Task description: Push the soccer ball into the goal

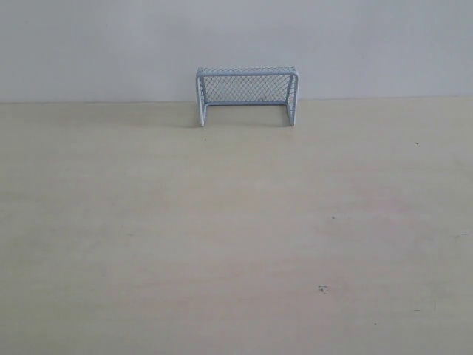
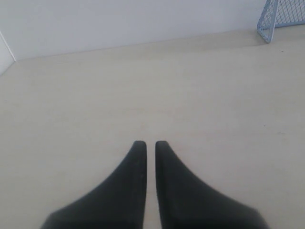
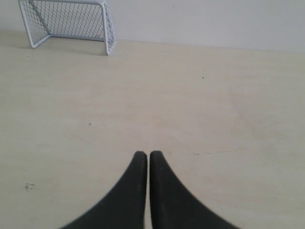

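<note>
The pale blue-white goal [image 1: 247, 95] with its mesh netting stands at the far edge of the table against the wall, its mouth facing the near side. A corner of the goal [image 2: 281, 18] shows in the left wrist view, and the whole goal [image 3: 69, 25] in the right wrist view. The soccer ball is out of view in every frame. My left gripper [image 2: 150, 143] is shut with nothing between its black fingers, far from the goal. My right gripper [image 3: 148, 153] is shut too and holds nothing. Neither gripper appears in the exterior view.
The light wooden table [image 1: 236, 237] runs from the wall to the near edge of the view. A white wall [image 1: 236, 37] rises behind the goal. A few small dark specks [image 1: 322, 288] mark the tabletop.
</note>
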Robot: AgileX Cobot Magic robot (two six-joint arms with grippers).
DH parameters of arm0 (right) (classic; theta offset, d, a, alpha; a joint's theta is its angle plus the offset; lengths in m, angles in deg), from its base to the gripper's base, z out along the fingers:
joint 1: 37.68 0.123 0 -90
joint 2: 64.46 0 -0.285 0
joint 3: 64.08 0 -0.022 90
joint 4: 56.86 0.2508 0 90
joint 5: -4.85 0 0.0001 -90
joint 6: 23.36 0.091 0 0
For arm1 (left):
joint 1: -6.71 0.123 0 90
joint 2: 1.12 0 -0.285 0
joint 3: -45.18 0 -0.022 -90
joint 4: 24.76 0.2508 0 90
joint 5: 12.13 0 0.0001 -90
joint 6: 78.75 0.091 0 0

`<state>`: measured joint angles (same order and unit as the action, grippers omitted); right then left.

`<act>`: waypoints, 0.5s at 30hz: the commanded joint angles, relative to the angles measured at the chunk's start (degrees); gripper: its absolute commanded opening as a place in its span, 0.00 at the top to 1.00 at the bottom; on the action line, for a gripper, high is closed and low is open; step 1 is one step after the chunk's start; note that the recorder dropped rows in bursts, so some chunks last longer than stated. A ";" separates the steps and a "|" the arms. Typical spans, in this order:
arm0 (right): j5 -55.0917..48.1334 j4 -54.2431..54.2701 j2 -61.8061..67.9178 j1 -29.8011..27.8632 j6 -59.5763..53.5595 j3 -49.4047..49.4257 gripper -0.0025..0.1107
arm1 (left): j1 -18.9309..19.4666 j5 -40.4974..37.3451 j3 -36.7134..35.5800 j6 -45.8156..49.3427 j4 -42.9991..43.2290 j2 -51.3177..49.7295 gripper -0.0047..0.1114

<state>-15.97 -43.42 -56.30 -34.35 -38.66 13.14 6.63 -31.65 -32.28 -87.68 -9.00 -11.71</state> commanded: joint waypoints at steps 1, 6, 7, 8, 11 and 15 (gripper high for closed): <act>-0.17 -0.49 -0.37 -0.45 0.63 -0.01 0.98 | -0.45 0.19 0.24 -0.53 0.01 -0.32 0.91; 0.09 -3.67 -0.37 -0.45 4.24 -0.01 0.98 | -0.45 0.19 0.24 -0.53 0.01 -0.32 0.91; 0.09 -4.70 -0.37 -0.45 5.55 -0.01 0.98 | -0.45 0.19 0.24 -0.53 0.01 -0.32 0.91; 0.20 -5.74 -0.37 -0.45 6.84 -0.01 0.98 | -0.45 0.19 0.24 -0.53 0.01 -0.32 0.91; 0.20 -6.43 -0.37 -0.45 7.35 -0.01 0.98 | -0.45 0.19 0.24 -0.53 0.01 -0.32 0.91; 0.31 -8.18 -0.37 -0.45 8.29 -0.01 0.98 | -0.45 0.19 0.24 -0.53 0.01 -0.32 0.91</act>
<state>-15.97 -49.62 -56.30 -34.35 -31.57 13.14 6.63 -31.65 -32.28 -87.68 -9.00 -11.71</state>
